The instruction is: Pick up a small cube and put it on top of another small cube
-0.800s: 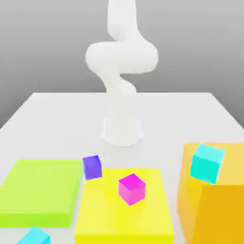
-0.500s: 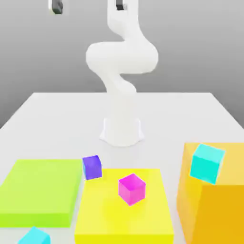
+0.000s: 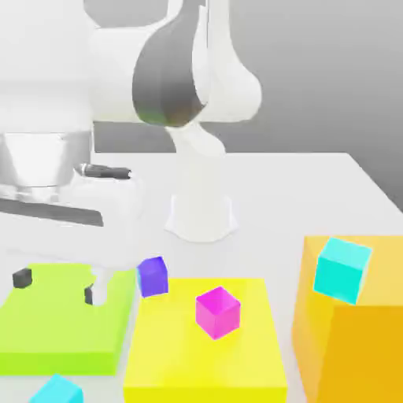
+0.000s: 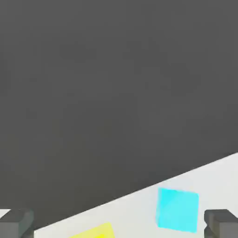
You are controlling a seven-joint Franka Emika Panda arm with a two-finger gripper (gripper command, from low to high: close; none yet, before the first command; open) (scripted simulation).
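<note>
**Open pincer hanging over the green slab, cyan cubes at two edges**

In the exterior view you are seeing the pincer [image 3: 55, 286] hanging with its two dark fingertips [image 3: 22, 277] spread wide and gripping nothing, above the low green slab [image 3: 47, 330] on that view's left. The arm's bulk is covering much of the counter [image 3: 315, 189] behind it on that side. The purple cube [image 3: 153, 275] is sitting just beside the nearer fingertip, at the gap between the green slab and the yellow slab [image 3: 236, 370]. The magenta cube [image 3: 217, 312] is resting near the middle of the yellow slab, with bare yellow all around it.

One small cyan cube [image 3: 341, 270] is lying tilted on the tall orange block [image 3: 354, 346], close to its edge. A second cyan cube [image 3: 57, 390] is peeking in at the exterior view's lower border, in front of the green slab.

The hand view is giving you a cyan cube [image 4: 177, 209] on the pale counter between the two fingertips, with a yellow corner [image 4: 95, 231] nearby.
</note>
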